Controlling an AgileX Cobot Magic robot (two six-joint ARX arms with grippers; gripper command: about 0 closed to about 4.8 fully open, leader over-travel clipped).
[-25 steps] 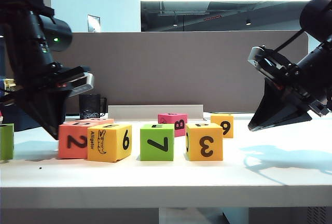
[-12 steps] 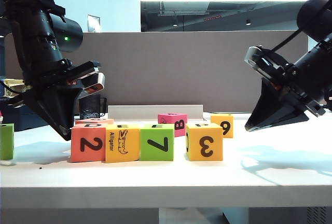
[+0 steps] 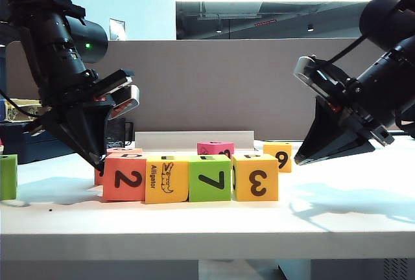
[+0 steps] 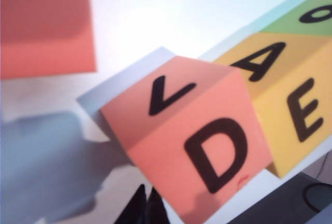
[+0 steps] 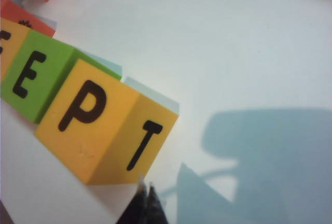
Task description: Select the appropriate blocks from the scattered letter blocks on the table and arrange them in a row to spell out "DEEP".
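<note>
Since the earlier frame the coral "2" block and alligator block have slid right; all 4 now touch in a row w/ green "7" and yellow "3" near the table front. Left gripper, clenched and empty, leans down at the row's left end, tips just beside the coral block. Right gripper, pinched shut w/ nothing held, hangs tilted beyond the "3" end, apart from it. Row's long axis runs between them.

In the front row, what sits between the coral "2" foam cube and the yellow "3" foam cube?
In the exterior view: the yellow alligator foam cube, then the green "7" foam cube, between coral "2" cube and yellow "3" cube.
</note>
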